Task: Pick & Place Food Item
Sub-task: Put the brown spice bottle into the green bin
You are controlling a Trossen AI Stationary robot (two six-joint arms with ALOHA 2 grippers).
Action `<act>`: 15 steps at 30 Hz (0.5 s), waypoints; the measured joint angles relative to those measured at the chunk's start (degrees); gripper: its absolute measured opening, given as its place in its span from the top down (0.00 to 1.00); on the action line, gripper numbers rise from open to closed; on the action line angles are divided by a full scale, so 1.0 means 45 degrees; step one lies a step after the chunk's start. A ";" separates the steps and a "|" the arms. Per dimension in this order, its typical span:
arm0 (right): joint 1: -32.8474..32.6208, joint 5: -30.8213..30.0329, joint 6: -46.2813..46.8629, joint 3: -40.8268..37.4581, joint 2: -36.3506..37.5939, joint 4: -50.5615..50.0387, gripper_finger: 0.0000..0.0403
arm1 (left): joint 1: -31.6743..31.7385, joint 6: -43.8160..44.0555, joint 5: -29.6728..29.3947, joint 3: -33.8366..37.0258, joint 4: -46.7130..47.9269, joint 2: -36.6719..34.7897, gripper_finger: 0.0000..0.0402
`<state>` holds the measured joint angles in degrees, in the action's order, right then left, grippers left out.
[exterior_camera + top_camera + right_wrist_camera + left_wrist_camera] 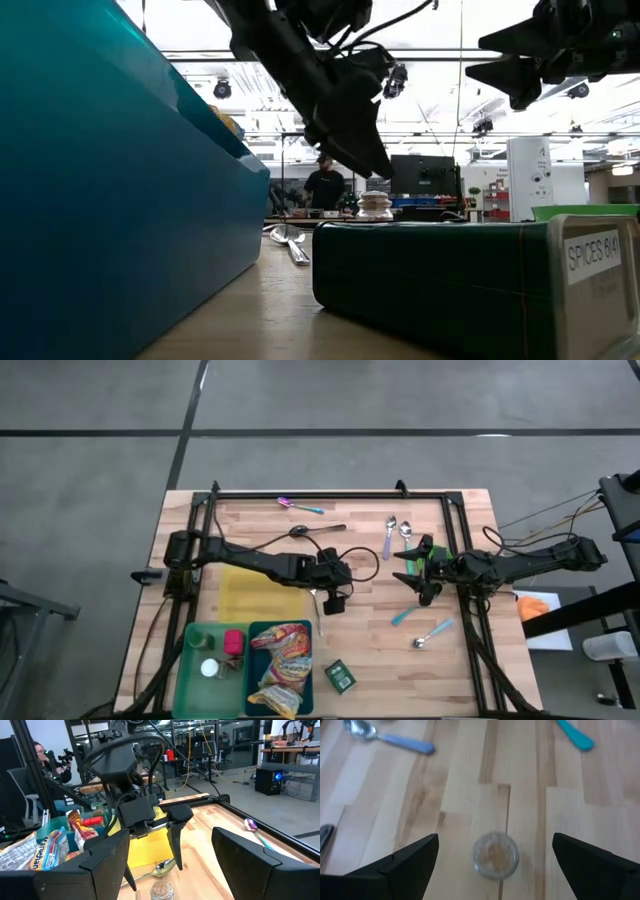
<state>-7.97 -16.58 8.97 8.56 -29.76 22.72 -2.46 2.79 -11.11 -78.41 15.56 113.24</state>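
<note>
Left pincer (pixel 492 862) hangs released above a small glass jar (pixel 495 855) standing on the wooden tabletop (pixel 470 795); right pincer (pixel 170 865) released nearby.

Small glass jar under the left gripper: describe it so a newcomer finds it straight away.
Start at the wooden table and find the left gripper, open near the middle, just beyond the yellow mat. The small glass jar stands upright on bare wood between its fingers, untouched. It is round and clear, unlike the flat spoons nearby.

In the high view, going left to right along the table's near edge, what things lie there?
Green plastic bin → teal plastic bin holding snack packets → dark green spice tin → blue-handled metal spoon.
</note>
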 joint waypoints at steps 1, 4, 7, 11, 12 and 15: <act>-0.0002 0.0004 0.0000 0.0000 -0.0008 -0.0009 0.30 | 0.0011 0.0004 0.0000 0.0000 -0.0085 0.0018 0.01; -0.0005 0.0005 0.0000 0.0000 0.0000 -0.0012 0.30 | 0.0081 0.0182 0.0095 0.0000 -0.0075 0.0108 0.01; -0.0004 0.0005 0.0000 0.0000 0.0005 -0.0010 0.30 | 0.0217 0.0408 0.0377 0.0000 -0.0112 0.0206 0.01; -0.0005 0.0010 0.0000 0.0000 0.0000 -0.0015 0.30 | 0.0547 0.0537 0.1114 0.0000 -0.0168 0.0324 0.01; 0.0000 0.0005 0.0000 0.0000 0.0005 -0.0010 0.30 | 0.0627 0.0632 0.1277 0.0000 -0.0164 0.0324 0.01; 0.0000 0.0005 0.0000 0.0000 0.0005 -0.0020 0.30 | 0.0762 0.0679 0.1480 0.0105 -0.0312 0.0324 0.01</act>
<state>-7.97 -16.56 8.97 8.56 -29.74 22.63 0.97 5.85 -4.46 -77.94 14.16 114.69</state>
